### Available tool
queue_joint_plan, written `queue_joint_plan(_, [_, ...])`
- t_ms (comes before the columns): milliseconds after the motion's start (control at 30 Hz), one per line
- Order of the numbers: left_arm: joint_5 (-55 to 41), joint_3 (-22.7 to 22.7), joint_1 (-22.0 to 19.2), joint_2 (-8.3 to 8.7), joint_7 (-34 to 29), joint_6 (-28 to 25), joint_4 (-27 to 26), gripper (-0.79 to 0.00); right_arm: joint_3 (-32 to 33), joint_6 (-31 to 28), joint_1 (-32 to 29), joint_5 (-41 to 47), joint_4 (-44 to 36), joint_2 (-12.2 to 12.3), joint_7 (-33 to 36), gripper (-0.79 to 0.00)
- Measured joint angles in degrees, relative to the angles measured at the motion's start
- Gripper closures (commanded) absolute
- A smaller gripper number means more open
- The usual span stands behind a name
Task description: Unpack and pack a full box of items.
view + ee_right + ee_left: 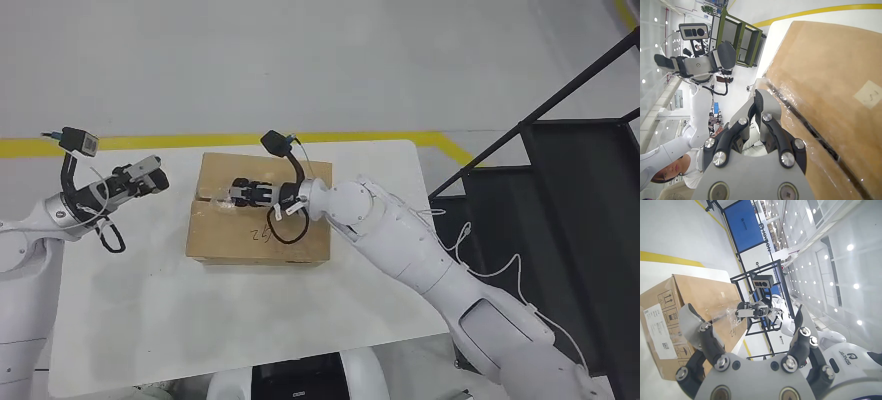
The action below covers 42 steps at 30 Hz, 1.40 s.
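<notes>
- Right gripper [756,98]: clamped on clear tape [728,315] over box [255,235] seam.
- Left gripper [160,178]: fingers apart, near box end.
- Box: flaps shut, long axis across table [150,320].

The brown cardboard box [702,294] bears a white printed label [659,330] and black handling pictograms [668,299], including upright arrows and an umbrella, on its side wall. A handwritten dark mark [258,234] stands on its top; characters illegible.
</notes>
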Motion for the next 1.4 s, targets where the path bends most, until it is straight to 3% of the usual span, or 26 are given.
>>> queue_joint_plan(133, [0.15,-1.01,1.42,0.22,0.32,0.66,-1.1,-0.785,-1.29,-0.02,1.73,0.05,1.87,-1.04,-0.16,-0.012])
queue_joint_plan(200, [0.22,-1.26,1.97,0.29,0.43,0.98,-1.61,-0.785,-2.1,0.14,2.56,-0.02,2.7,-1.63,-0.27,-0.089])
queue_joint_plan(233, [0.26,-1.32,2.15,0.31,0.48,1.07,-1.8,-0.785,-2.47,0.2,2.91,-0.05,3.03,-1.9,-0.27,-0.182])
queue_joint_plan(300, [0.34,-1.43,2.49,0.36,0.62,1.32,-2.22,-0.785,-3.39,0.22,3.69,-0.23,3.77,-2.51,-0.05,-0.453])
queue_joint_plan(333, [0.34,-1.46,2.61,0.38,0.68,1.39,-2.4,-0.785,-3.81,0.24,4.01,-0.34,4.11,-2.78,0.1,-0.785])
queue_joint_plan(800, [0.64,-2.96,4.11,0.8,0.92,2.19,-3.43,-0.785,-4.44,-1.04,7.06,-0.62,8.11,-5.32,-1.0,-0.785])
queue_joint_plan(1233, [0.0,-1.83,3.31,0.77,1.28,1.79,-3.12,-0.785,2.88,-6.11,3.38,-0.76,-1.71,-3.33,2.57,-0.785])
queue_joint_plan(1400, [-0.48,-1.62,2.99,0.78,1.03,1.69,-3.23,-0.785,4.96,-5.41,1.75,-2.34,-3.7,-2.55,4.44,-0.785])
